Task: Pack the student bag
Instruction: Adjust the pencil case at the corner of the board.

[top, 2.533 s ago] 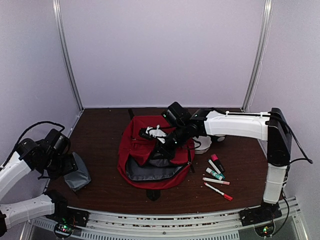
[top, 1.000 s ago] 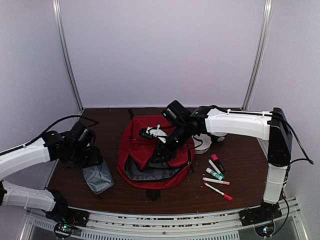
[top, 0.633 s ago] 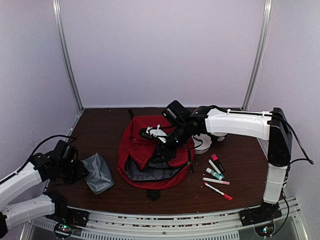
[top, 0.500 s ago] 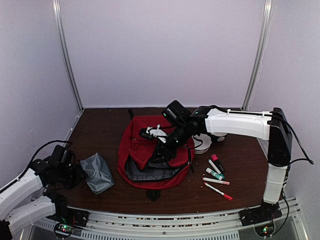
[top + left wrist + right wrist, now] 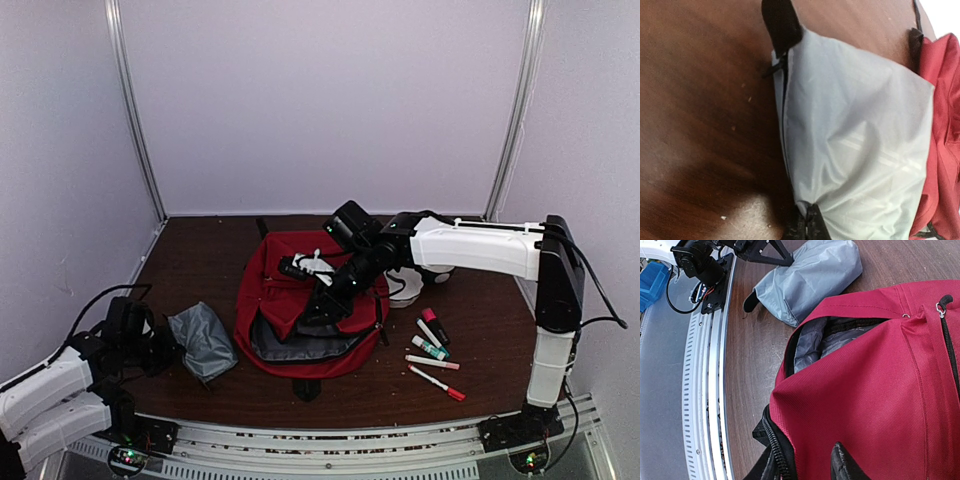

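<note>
The red student bag [image 5: 300,300] lies in the middle of the table, its mouth with the grey lining [image 5: 300,345] facing the near edge. My right gripper [image 5: 322,300] is part open at the bag's upper flap, holding the mouth open; in the right wrist view the red fabric [image 5: 880,380] and the black zipper [image 5: 774,450] run between its fingers [image 5: 842,465]. A grey soft pouch [image 5: 203,340] lies just left of the bag. My left gripper [image 5: 170,346] is shut on the pouch's near edge, and the fabric [image 5: 855,150] bunches into the closed fingertips [image 5: 812,227].
Several markers [image 5: 430,345] and a red-capped pen [image 5: 436,382] lie right of the bag. A white and black object [image 5: 405,288] sits behind my right arm, and a small white item [image 5: 315,266] rests on the bag's top. A metal rail [image 5: 705,390] runs along the near edge.
My left arm drew back toward the near left, then came forward and closed on the pouch's near edge. The pouch slid slightly right toward the bag. The right arm has not moved.
</note>
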